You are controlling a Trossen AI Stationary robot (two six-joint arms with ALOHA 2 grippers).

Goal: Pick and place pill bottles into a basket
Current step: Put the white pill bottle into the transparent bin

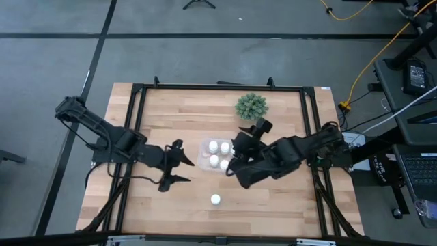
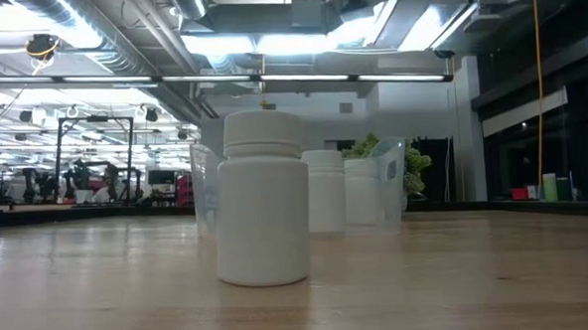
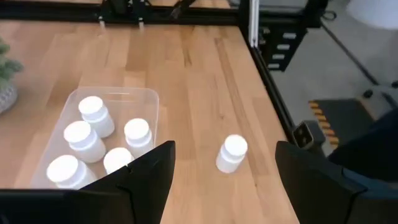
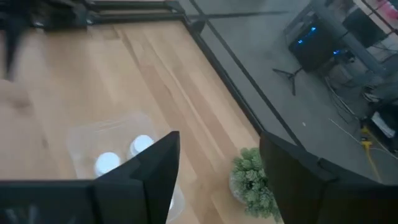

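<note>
The table (image 1: 157, 130) was pale wooden planking inside a black metal frame, standing on a grey floor crossed by dark lines, with a yellow cable (image 1: 372, 65) trailing off to one side. Beyond it the low view showed a hall of ceiling lights and ducts. The clear basket (image 3: 146, 96) sat near the table's middle beside the green plant (image 1: 251, 106) and held five pill bottles (image 3: 84, 140). One bottle (image 1: 216, 199) stood alone nearer the front edge (it filled the low view). The left gripper (image 1: 179, 162) hovered just left of the basket, fingers apart and empty. The right gripper (image 4: 217, 165) hung over the basket's plant side, fingers apart, nothing between them.
</note>
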